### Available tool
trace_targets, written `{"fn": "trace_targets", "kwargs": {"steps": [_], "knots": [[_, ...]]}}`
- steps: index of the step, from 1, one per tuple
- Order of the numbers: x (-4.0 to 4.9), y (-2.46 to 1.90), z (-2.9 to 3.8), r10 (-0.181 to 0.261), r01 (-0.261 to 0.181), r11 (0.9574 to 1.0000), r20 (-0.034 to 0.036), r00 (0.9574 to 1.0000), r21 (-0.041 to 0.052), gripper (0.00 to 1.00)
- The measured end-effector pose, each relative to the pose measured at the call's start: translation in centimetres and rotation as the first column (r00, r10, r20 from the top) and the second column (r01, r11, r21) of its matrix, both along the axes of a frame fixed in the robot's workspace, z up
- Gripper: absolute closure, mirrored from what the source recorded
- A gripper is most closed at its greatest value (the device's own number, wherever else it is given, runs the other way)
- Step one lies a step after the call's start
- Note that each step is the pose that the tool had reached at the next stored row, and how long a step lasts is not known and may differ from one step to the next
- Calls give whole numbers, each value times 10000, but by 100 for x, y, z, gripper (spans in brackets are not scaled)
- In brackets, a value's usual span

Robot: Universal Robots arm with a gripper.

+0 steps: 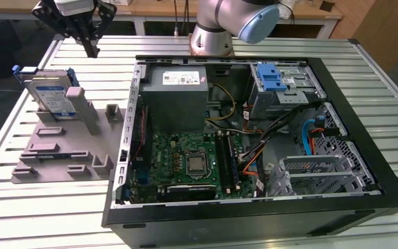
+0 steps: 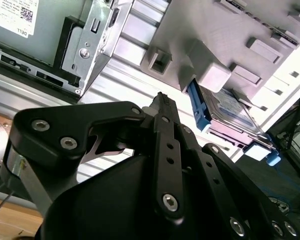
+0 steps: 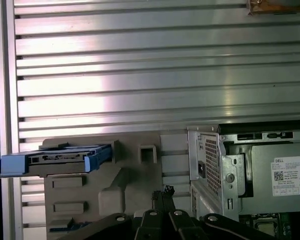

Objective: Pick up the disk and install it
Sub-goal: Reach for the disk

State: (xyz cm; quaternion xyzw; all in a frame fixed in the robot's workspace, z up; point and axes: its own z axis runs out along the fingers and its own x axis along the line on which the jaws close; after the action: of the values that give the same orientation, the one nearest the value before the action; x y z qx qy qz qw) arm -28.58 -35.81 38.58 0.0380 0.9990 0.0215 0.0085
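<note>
My gripper (image 1: 90, 52) hangs over the table (image 1: 40, 207), pointing straight down, fingers pressed together and empty. The disk (image 1: 52, 96) stands propped in its grey stand (image 1: 60, 155) nearby, untouched.

Exterior view high, angled down on computer case (image 1: 254, 220); both wrist views share grey fixture (image 2: 215, 30) (image 3: 135, 175).

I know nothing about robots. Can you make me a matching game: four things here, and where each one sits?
Things:
1. disk
2. end effector
3. power supply box
4. motherboard

Places:
A. green, flat on the floor of the open computer case
B. in the air over the slatted table, holding nothing
C. propped on edge in the grey stand, outside the case
D. grey with a white sticker, inside the case

Pairs: 1-C, 2-B, 3-D, 4-A
</note>
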Motion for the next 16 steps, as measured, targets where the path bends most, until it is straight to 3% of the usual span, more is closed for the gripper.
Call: {"fn": "trace_targets", "kwargs": {"steps": [16], "knots": [[-174, 29, -4, 0, 0, 10000, -32, 10000, 0, 89]]}}
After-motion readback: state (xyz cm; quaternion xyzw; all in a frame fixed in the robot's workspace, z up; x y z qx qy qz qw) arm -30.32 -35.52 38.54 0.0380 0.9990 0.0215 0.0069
